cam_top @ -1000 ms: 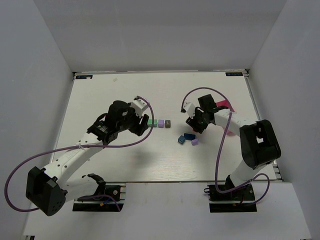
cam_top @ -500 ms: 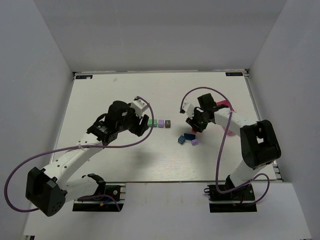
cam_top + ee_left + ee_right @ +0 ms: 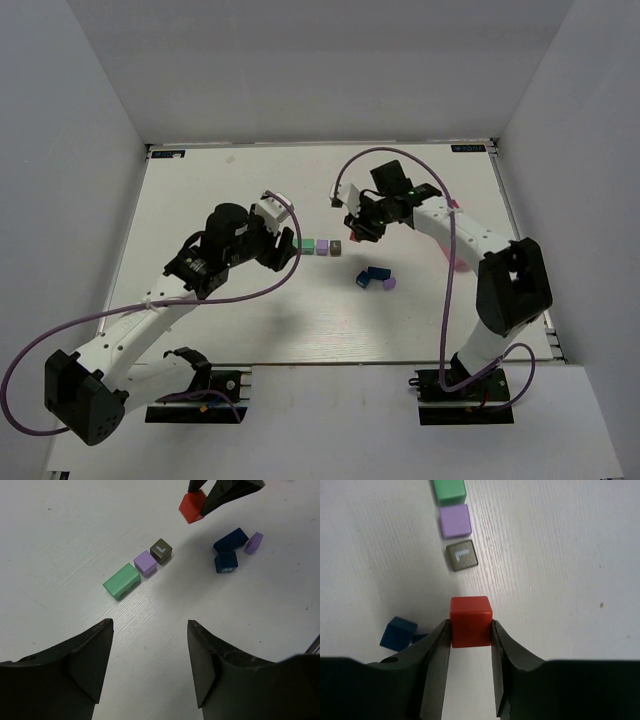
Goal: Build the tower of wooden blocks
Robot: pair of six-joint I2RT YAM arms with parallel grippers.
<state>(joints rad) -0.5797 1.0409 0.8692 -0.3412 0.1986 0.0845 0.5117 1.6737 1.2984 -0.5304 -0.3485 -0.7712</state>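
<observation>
A row of three blocks lies on the table: green [image 3: 300, 245], purple [image 3: 321, 246] and a dark one with a white mark [image 3: 337, 246]. The row also shows in the left wrist view as green [image 3: 121, 581], purple [image 3: 145, 563] and dark [image 3: 161, 551]. My right gripper [image 3: 471, 630] is shut on a red cube [image 3: 471, 621] and holds it above the table, just beyond the dark block [image 3: 462, 555]. The red cube also shows in the left wrist view [image 3: 192, 507]. My left gripper [image 3: 150, 625] is open and empty, near the green end of the row.
Loose blocks lie right of the row: a dark blue bar [image 3: 230, 539], a blue cube [image 3: 226, 562] and a small purple piece [image 3: 254, 543]. A pink bit of the tray [image 3: 460, 266] shows under the right arm. White walls surround the table.
My right gripper has carried the red cube from beside the loose blue blocks up and left, to the dark end of the row. The left arm has barely moved.
</observation>
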